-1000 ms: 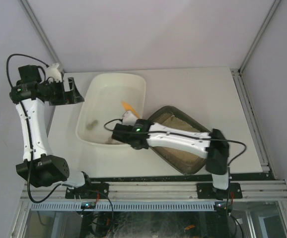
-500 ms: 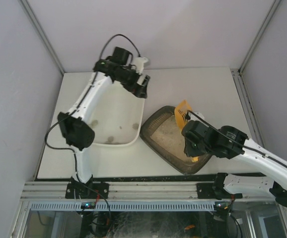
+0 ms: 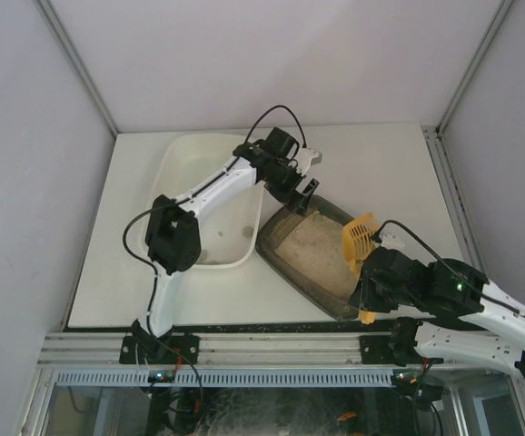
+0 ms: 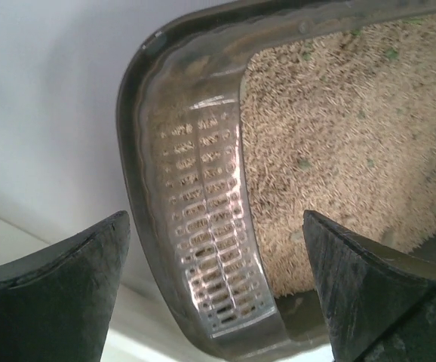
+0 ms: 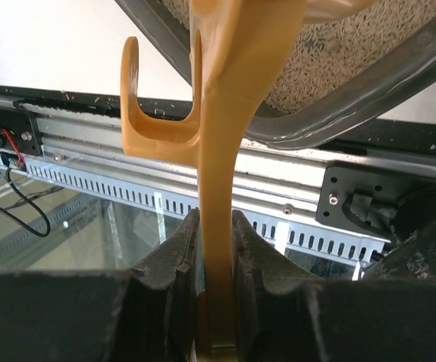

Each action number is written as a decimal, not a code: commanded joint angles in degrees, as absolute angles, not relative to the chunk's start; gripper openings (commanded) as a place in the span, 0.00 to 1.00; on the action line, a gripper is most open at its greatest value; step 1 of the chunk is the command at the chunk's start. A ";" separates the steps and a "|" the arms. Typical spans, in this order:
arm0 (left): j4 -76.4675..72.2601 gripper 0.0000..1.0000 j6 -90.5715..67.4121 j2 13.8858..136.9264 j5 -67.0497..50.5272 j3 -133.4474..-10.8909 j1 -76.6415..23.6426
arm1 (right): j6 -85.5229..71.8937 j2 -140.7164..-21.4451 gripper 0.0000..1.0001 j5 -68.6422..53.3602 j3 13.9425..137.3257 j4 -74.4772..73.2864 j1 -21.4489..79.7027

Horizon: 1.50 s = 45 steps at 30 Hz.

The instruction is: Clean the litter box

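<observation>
Scooping step: right fingers (image 5: 179, 260) clamp the orange litter scoop (image 3: 359, 238) over the litter box (image 4: 135, 151), which sits beside the white tub (image 3: 208, 173) on the counter (image 3: 381, 163); left fingers (image 4: 59, 290) gape above its far rim, likely to steady it next

We count one litter box (image 3: 306, 282), one white tub (image 3: 194, 159), one orange scoop (image 3: 358, 243), plus two arms: left arm (image 3: 217, 186) and right arm (image 3: 462, 295).

Glossy dark plastic litter box (image 4: 195, 241), grainy sandy litter (image 4: 339, 151), smooth orange plastic scoop (image 5: 219, 188), matt white table (image 3: 381, 154).
</observation>
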<state>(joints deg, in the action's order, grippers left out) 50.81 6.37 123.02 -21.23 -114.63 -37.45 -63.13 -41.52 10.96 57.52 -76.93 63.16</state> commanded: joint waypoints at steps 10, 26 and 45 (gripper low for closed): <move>40.20 1.00 6.98 124.10 -12.78 -106.46 -38.56 | -66.78 -44.87 0.00 6.14 55.31 -72.21 64.91; 37.47 1.00 -0.44 115.11 -23.75 -89.85 -38.76 | -53.95 -46.88 0.00 -1.48 51.90 -79.15 47.13; 22.30 1.00 -27.59 99.36 -14.01 -70.21 -39.49 | -55.74 -58.62 0.00 -34.98 51.64 -61.06 30.71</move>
